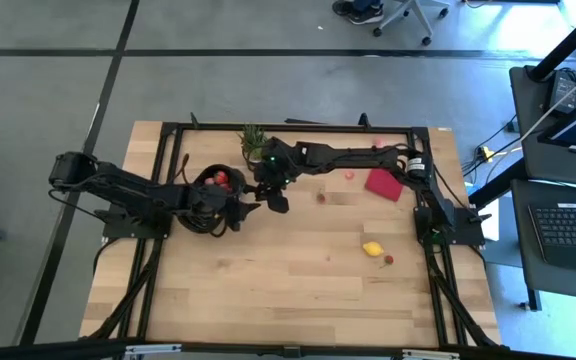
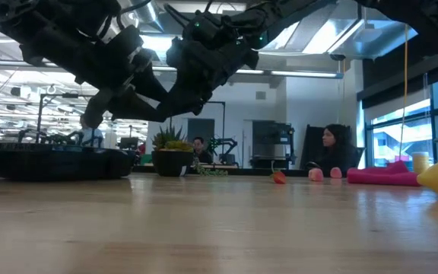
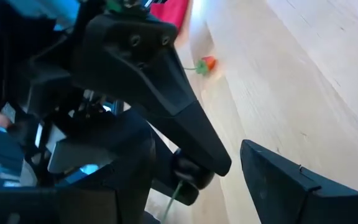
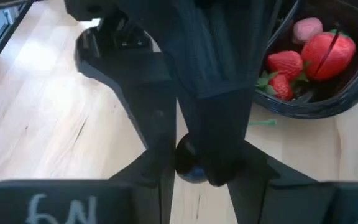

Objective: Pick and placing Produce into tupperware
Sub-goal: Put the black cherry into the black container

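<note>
The black tupperware (image 1: pixel 211 186) sits left of the table's centre with red strawberries (image 4: pixel 328 53) and a pink piece inside. My right gripper (image 1: pixel 278 200) hovers just right of it, shut on a small dark berry (image 4: pixel 191 167). My left gripper (image 1: pixel 246 210) is open and meets it head-on; its fingers (image 3: pixel 291 186) stand on either side of the right fingertips. Loose produce lies on the wood: a strawberry (image 1: pixel 321 196), a yellow lemon (image 1: pixel 372 249) with a tiny red berry (image 1: pixel 388 260), and pink pieces (image 1: pixel 348 175). My right gripper pinches the dark berry (image 3: pixel 188 177) between its two fingertips (image 3: pixel 210 158), slanting down from the table's right side. The berry is lifted clear of the table, and its thin green stem (image 3: pixel 173 199) hangs below it.
A small potted plant (image 1: pixel 253 138) stands at the far edge behind the container. A flat red square (image 1: pixel 383 184) lies to the right under the right arm. People sit in the room beyond the table (image 2: pixel 333 148).
</note>
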Robot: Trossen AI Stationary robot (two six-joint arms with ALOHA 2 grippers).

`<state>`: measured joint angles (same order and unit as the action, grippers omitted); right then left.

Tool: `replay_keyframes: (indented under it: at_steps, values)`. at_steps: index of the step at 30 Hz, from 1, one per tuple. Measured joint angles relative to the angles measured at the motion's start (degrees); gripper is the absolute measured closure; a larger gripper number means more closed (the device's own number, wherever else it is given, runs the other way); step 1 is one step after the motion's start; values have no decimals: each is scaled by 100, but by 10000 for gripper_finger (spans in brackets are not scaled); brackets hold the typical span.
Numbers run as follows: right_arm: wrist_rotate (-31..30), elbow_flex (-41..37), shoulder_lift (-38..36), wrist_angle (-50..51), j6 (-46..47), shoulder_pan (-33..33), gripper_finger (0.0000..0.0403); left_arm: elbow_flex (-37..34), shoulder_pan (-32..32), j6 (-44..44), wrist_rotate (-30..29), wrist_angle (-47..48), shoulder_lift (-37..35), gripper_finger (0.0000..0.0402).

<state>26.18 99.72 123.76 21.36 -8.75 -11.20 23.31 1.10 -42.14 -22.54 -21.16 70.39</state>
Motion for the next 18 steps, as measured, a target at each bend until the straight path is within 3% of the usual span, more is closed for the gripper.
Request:
replay_keyframes:
  at_steps: [9,18]
  values:
    - [440,0,-2,-159,228,17,291,0,184,-1198,-299,-30,0,187]
    - [669,0,-11,-209,266,13,291,7,337,-1705,-412,-88,-2,290]
